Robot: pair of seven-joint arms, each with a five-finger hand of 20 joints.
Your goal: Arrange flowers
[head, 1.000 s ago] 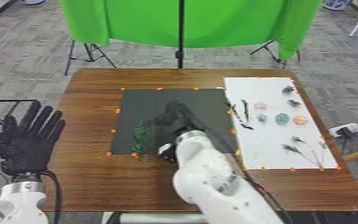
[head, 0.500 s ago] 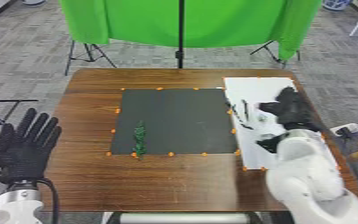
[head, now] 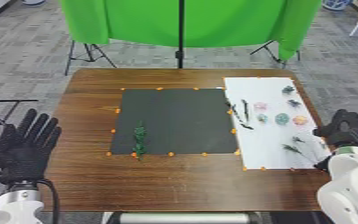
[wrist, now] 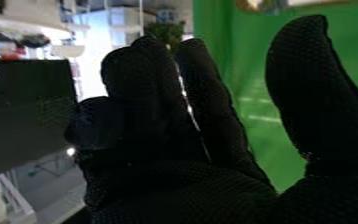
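Brown wood forms the tabletop (head: 175,187), under a black sheet (head: 182,120) and a white sheet (head: 255,89). By opposite edges, the left robot hand (head: 23,156) has straight fingers and the right robot hand (head: 344,131) has curled fingers; a green sprig (head: 140,140) lies on the black sheet, flower heads (head: 282,119) on the white.

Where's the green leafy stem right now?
In the head view, the green leafy stem is at the left side of the dark sheet, near the sheet's bottom left corner.
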